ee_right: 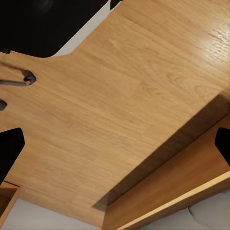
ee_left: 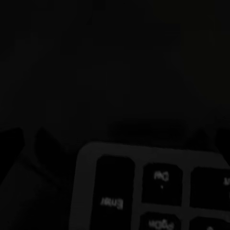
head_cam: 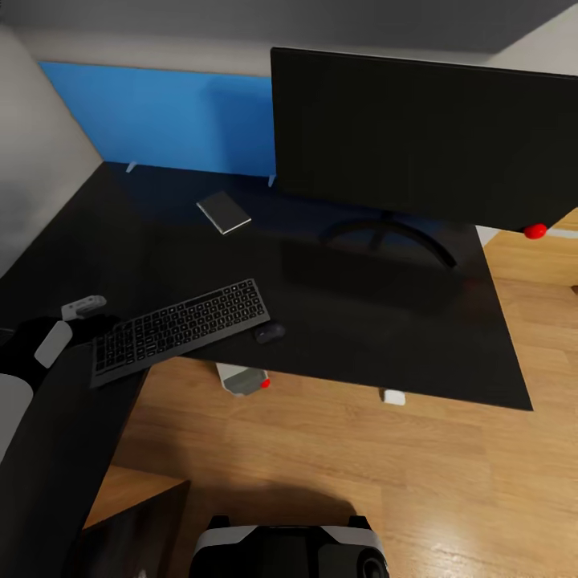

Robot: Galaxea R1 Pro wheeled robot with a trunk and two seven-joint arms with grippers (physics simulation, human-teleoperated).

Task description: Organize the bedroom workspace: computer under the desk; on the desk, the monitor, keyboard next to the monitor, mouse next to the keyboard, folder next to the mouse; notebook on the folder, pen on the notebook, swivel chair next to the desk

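Your left end effector (head_cam: 80, 309) sits at 9 o'clock by the keyboard's (head_cam: 181, 329) left end; can't tell if its fingers are apart or together. Left wrist view is dark, with a keyboard corner (ee_left: 153, 187) close up. Mouse (head_cam: 270, 332) just beside the keyboard at 3 o'clock. Computer (head_cam: 241, 379) under the surface (head_cam: 449, 337) edge. Notebook (head_cam: 224, 212) farther back at 12 o'clock. Monitor (head_cam: 417, 136) at 1 o'clock, rear. Right wrist view: wood floor (ee_right: 124, 105); your right end effector's state can't be told.
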